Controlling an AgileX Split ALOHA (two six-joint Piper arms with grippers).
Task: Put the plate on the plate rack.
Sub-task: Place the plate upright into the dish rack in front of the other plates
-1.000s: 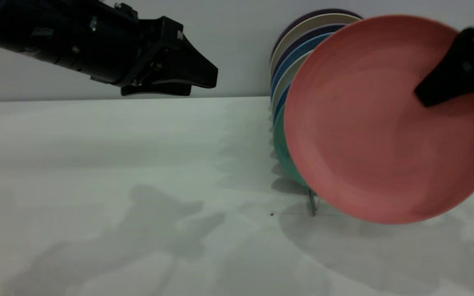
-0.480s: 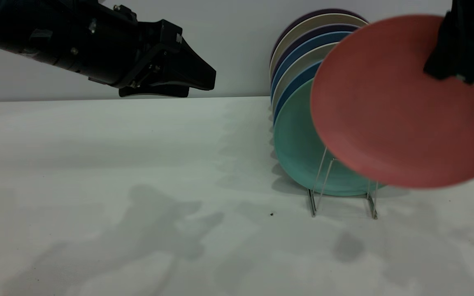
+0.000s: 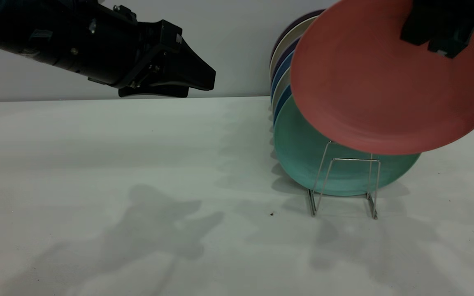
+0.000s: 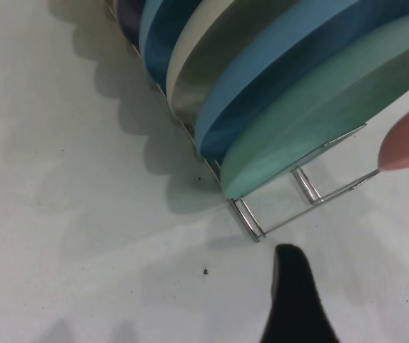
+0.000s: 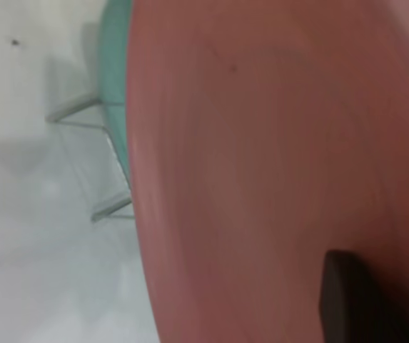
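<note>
Gripping the plate [image 3: 381,86] by its upper rim, your right gripper [image 3: 440,31] is clamped on it and carries it clear of the table, so the whole disc hangs below the fingers, tilted and facing outward. Directly beneath that hand stands the plate rack [image 3: 344,185], its front wire loop empty, with the teal-green plate [image 3: 303,152] in the slot just behind and more plates filed further back. The high hold looks chosen so the lower rim can clear the loop and drop into the free slot. Your left gripper [image 3: 198,78] hovers well off to the side, holding nothing; its fingers stand open.
</note>
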